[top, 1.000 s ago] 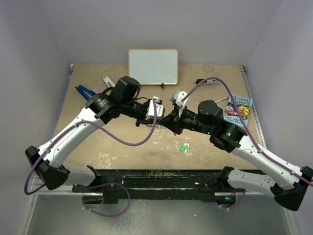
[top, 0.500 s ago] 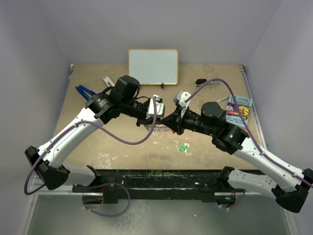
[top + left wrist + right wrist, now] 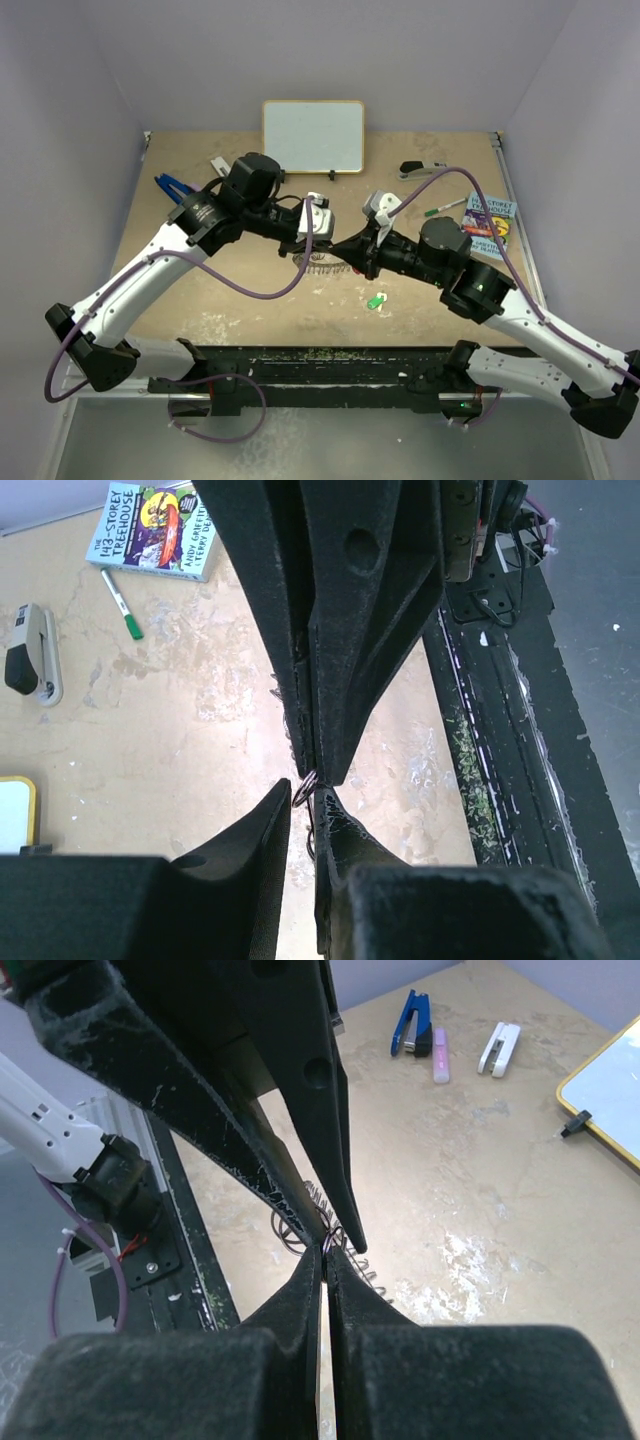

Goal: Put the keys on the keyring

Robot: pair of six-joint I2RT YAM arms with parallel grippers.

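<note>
Both arms reach inward over the bench (image 3: 200,290) and meet tip to tip near its middle, with the keyring (image 3: 322,263) right under the meeting point. Its jagged metal fringe shows below and to the left of the fingers in the overhead view. Whether it lies flat on the bench or is lifted a little cannot be told. From the left wrist, the left claw (image 3: 303,805) has its two fingers a narrow way apart. A thin loop of the ring's wire sits in the gap at the tips, and it is not clear whether either pad touches it. The right claw (image 3: 322,1260) is pressed fully together, only a hairline slit between its fingers. Its tips sit at the ring's edge, against the tips of the other claw, but the pictures do not settle whether it pinches the wire. The right wrist view shows the fringe curling out on both sides of that meeting point. One of the keys, the green-headed one (image 3: 376,300), lies alone on the bench just in front of the right claw's wrist, apart from the ring and touched by nothing. Farther back a whiteboard (image 3: 313,136) leans at the rear edge. A grey stapler (image 3: 420,169), a green-capped pen (image 3: 440,209) and a book (image 3: 488,226) sit on the right side, and a blue stapler (image 3: 410,1022) on the left — all well apart from the claws.
</note>
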